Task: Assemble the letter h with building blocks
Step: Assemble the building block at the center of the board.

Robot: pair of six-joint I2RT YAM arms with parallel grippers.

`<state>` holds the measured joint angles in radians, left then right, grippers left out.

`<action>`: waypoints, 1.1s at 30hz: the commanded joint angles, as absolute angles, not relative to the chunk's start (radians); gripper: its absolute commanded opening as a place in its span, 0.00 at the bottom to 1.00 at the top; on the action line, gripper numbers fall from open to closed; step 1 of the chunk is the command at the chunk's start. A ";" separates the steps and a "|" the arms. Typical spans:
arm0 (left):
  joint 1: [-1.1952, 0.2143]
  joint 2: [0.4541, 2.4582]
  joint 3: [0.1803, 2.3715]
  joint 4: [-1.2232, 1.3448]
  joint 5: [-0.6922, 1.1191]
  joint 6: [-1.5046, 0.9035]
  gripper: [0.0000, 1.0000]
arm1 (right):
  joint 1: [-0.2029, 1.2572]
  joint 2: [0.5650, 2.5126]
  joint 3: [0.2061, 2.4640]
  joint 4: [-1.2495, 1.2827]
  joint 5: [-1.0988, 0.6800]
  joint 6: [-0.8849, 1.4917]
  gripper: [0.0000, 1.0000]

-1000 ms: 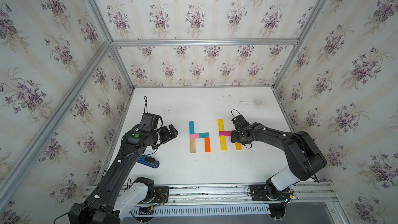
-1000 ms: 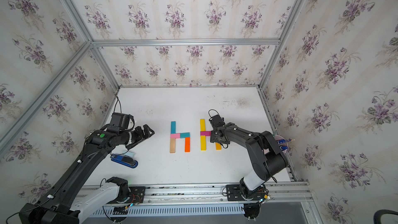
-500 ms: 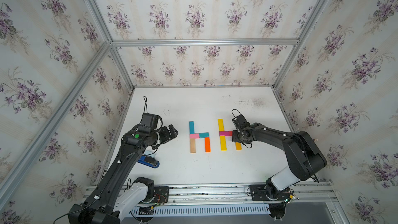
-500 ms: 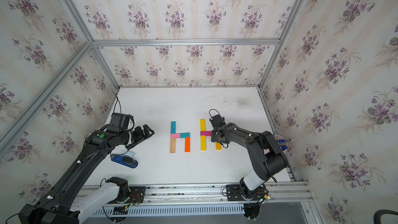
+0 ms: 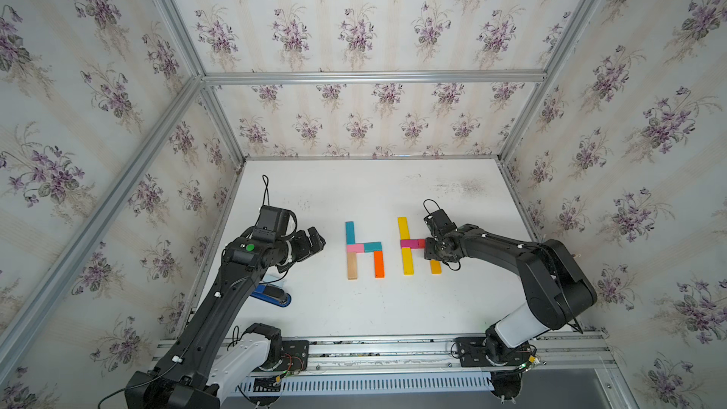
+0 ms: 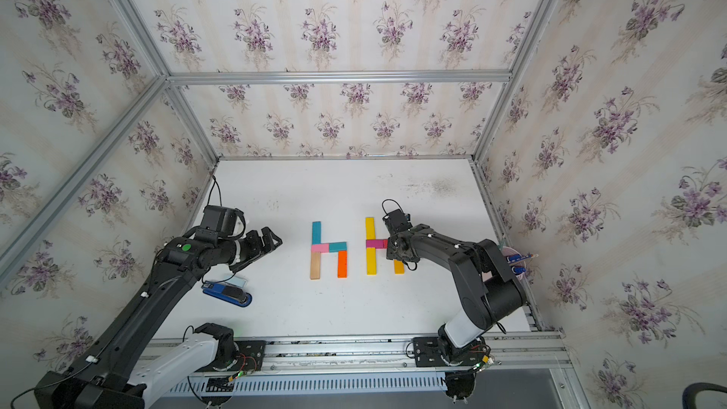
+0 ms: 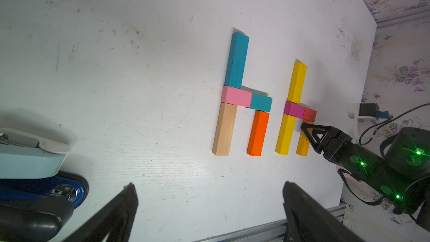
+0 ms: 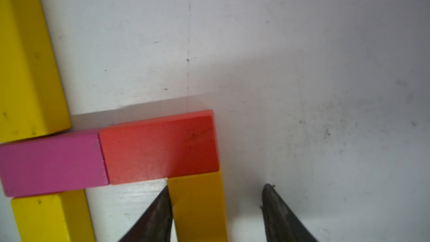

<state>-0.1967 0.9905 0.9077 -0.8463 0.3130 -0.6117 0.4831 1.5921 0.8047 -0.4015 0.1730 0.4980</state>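
Two block letters lie flat on the white table [image 5: 393, 308]. The left one has a long teal bar [image 5: 349, 232], a pink block [image 5: 355, 248], a short teal block [image 5: 372, 246], a tan bar [image 5: 352, 265] and an orange bar [image 5: 379, 264]. The right one has two yellow bars [image 5: 403, 228], a magenta block [image 8: 51, 164], a red block [image 8: 160, 147] and an amber bar [image 8: 197, 208] under the red one. My right gripper [image 8: 216, 186] is open and straddles the amber bar. One finger [image 8: 160, 208] touches its side and the other stands apart. My left gripper [image 7: 209, 184] hangs open and empty, left of the letters.
A blue stapler-like object [image 5: 271, 295] with a pale blue piece [image 7: 30, 159] lies under my left arm near the left wall. A cup of pens [image 6: 513, 263] sits by the right wall behind my right arm. Metal rails [image 5: 393, 348] run along the table's front edge.
My right gripper's jaws have narrowed around the amber bar. Neither arm has shifted noticeably, and the blocks lie as before.
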 commanded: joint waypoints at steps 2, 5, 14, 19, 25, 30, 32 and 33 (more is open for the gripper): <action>-0.196 0.989 0.916 -0.839 0.304 -0.605 0.99 | 0.482 1.596 0.804 -0.461 0.195 0.492 0.60; -0.196 0.991 0.917 -0.839 0.303 -0.605 0.99 | 0.483 1.602 0.805 -0.456 0.182 0.481 0.62; -0.196 0.986 0.923 -0.842 0.304 -0.607 0.99 | 0.489 1.551 0.816 -0.429 0.105 0.456 0.69; -0.196 0.980 0.917 -0.845 0.302 -0.606 0.99 | 0.489 1.595 0.824 -0.414 0.080 0.451 0.68; -0.195 0.974 0.913 -0.847 0.296 -0.603 0.99 | 0.490 1.600 0.826 -0.408 0.078 0.446 0.67; -0.196 0.982 0.911 -0.839 0.304 -0.606 0.99 | 0.488 1.618 0.831 -0.404 0.072 0.438 0.65; -0.196 0.980 0.910 -0.839 0.304 -0.606 0.99 | 0.489 1.621 0.834 -0.406 0.076 0.439 0.64; -0.196 0.980 0.911 -0.839 0.305 -0.605 0.99 | 0.490 1.618 0.838 -0.414 0.089 0.442 0.63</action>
<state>-0.1967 0.9810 0.9112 -0.8486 0.3107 -0.6117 0.4889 1.6112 0.8337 -0.3985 0.0937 0.4442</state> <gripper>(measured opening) 0.993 0.638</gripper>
